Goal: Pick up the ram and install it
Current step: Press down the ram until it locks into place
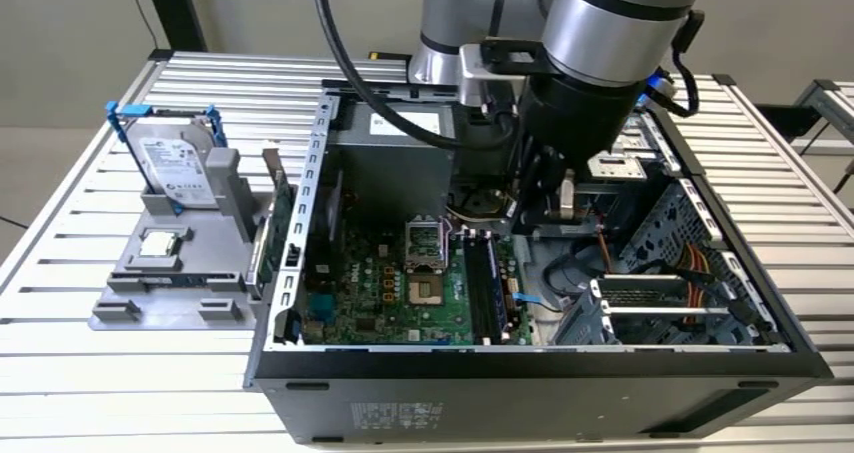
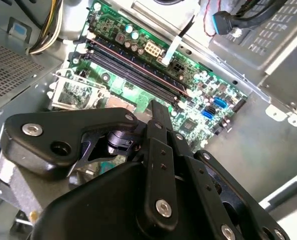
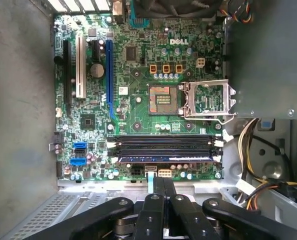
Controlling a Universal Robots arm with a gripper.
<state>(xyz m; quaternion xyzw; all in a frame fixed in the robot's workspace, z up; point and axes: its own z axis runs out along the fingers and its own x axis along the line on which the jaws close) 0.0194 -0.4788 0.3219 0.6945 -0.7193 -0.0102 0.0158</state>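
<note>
The gripper (image 3: 163, 187), pressed together and empty, hovers over the ram (image 3: 163, 158), lower centre; a half-seated stick could lift if its latches aren't clicked.

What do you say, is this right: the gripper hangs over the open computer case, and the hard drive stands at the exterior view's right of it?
In the exterior view the hard drive stands at that view's left of the computer case, not the right. The gripper does hang over the case.

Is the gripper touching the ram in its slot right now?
Apart. The first wrist view shows a strip of motherboard between the gripper and the ram.
</note>
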